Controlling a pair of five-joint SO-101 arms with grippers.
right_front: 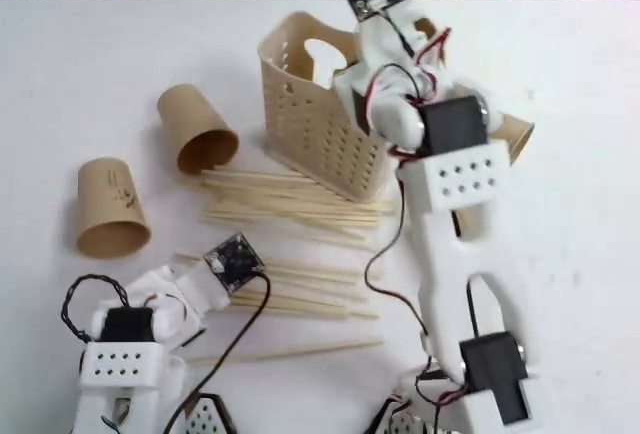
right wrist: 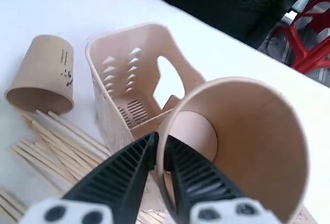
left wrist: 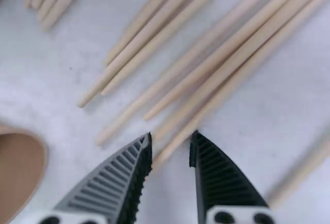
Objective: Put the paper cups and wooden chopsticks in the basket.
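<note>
The left gripper is open a little. Its two fingers hang low over the chopsticks. The tip of one stick lies in the gap between them. I cannot tell if a finger touches it.

From above, the left arm sits at 7 o'clock on the white table. At 9 o'clock is the first cup, with its wide end toward 6 o'clock. The second cup is at 10 o'clock. It lies on its side with its open mouth toward 5 o'clock, and it is just beside the sticks.

The sticks lie flat in a loose heap in the middle of the table. They run from 9 o'clock to 3 o'clock. Some ends reach the foot of the basket. One stick lies alone at 6 o'clock, apart from the heap.

The basket stands at 12 o'clock from the heap. It has small holes in its walls and a handle hole near the top.

The right arm comes up from 5 o'clock and ends beside the basket. The right gripper is closed on the rim of the third cup. One finger is inside the cup and one is outside. This cup is held mouth up, at the right-hand part of the basket.
</note>
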